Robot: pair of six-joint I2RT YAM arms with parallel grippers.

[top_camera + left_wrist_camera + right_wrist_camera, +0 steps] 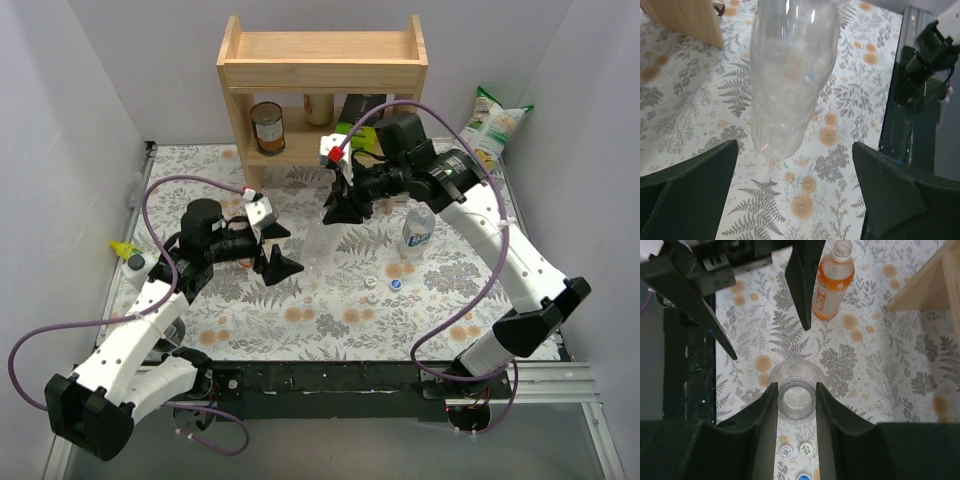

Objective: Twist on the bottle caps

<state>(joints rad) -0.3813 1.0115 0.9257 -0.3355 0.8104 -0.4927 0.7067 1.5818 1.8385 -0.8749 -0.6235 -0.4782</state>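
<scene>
The plain clear bottle is held in the air over mid-table, uncapped. My right gripper is shut on its open neck from above. My left gripper is open and empty just left of the bottle, whose body fills the left wrist view beyond the spread fingers. Three caps lie together to the right of the bottle: two whitish and one blue. The labelled bottle stands to the right. The orange bottle stands uncapped beyond the left fingers. No red cap shows.
A wooden shelf stands at the back with a brown tin can on it. A snack bag leans at the back right. A white bottle stands at the left edge, by a separate yellow thing.
</scene>
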